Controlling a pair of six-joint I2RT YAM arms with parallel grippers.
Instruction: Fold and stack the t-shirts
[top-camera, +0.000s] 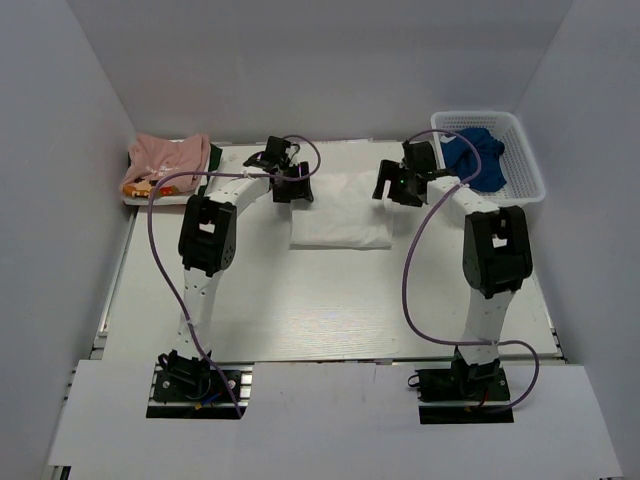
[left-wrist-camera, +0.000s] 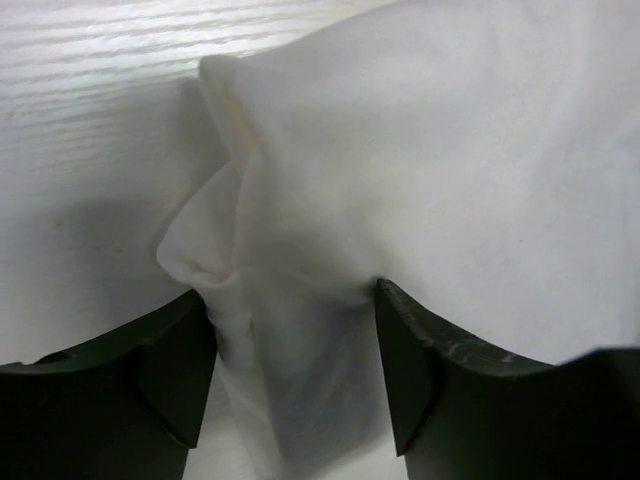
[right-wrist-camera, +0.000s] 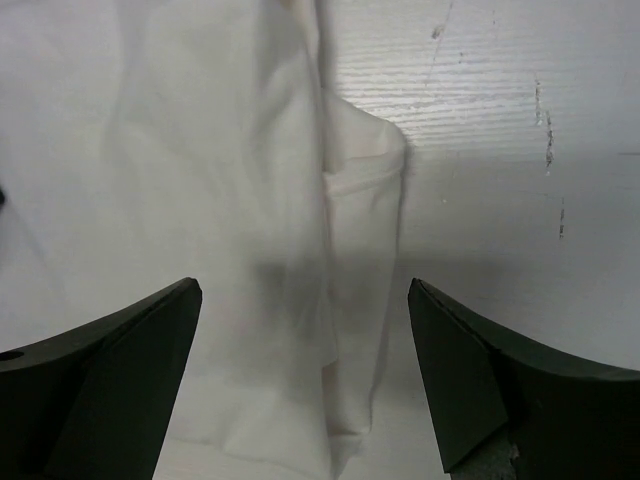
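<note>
A white t-shirt (top-camera: 340, 215) lies folded into a rectangle in the middle of the table, its print hidden. A pink t-shirt (top-camera: 165, 165) with orange print lies folded at the far left. My left gripper (top-camera: 292, 187) is at the white shirt's far left corner. In the left wrist view my left gripper (left-wrist-camera: 297, 330) straddles a bunched edge of the white shirt (left-wrist-camera: 420, 170), jaws partly open, cloth touching both fingers. My right gripper (top-camera: 392, 187) is at the far right corner. In the right wrist view my right gripper (right-wrist-camera: 305, 340) is wide open over the shirt's edge (right-wrist-camera: 250, 200).
The pink shirt rests on a white tray (top-camera: 136, 199) against the left wall. A white basket (top-camera: 520, 160) at the far right holds a blue cloth (top-camera: 478, 155). Grey walls enclose the table on three sides. Purple cables loop from both arms.
</note>
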